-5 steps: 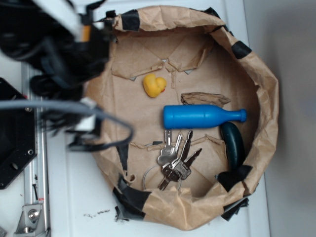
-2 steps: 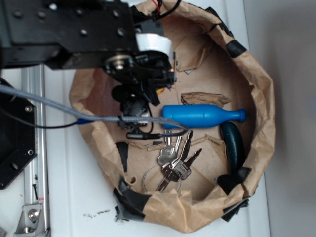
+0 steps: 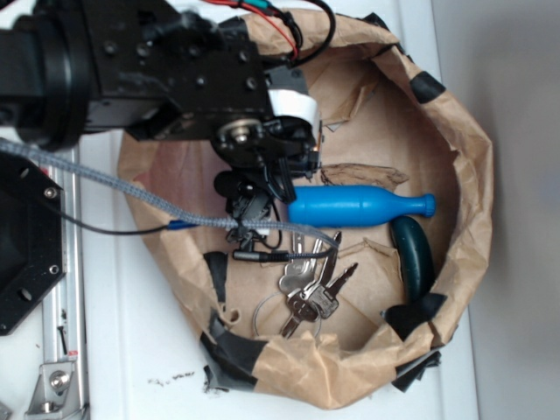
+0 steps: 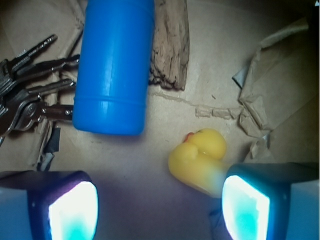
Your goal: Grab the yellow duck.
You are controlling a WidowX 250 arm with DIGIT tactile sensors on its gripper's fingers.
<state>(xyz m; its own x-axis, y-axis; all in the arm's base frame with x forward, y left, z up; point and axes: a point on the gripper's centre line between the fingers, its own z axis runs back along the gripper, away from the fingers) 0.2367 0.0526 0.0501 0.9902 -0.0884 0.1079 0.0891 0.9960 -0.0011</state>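
- Wrist view shows the duck (image 4: 198,159) on the brown paper floor, low and right of centre, its beak pointing up-left; it is touching or just beside my right finger (image 4: 250,205) and not centred in the gap.
- My gripper (image 4: 160,207) is wide open and holds nothing; the left finger (image 4: 70,210) stands well apart from the duck.
- Beyond the duck lies the bottle (image 4: 114,65), with a piece of bark (image 4: 170,45) beside it and keys (image 4: 30,85) to the left.
- From the exterior view my arm (image 3: 157,70) hides the duck inside the paper bowl (image 3: 455,131).
- Risk, as I judge it: closing from here, the right finger may clip the duck's body, so it rolls or squirts out sideways. Descending may land that finger on top of it.
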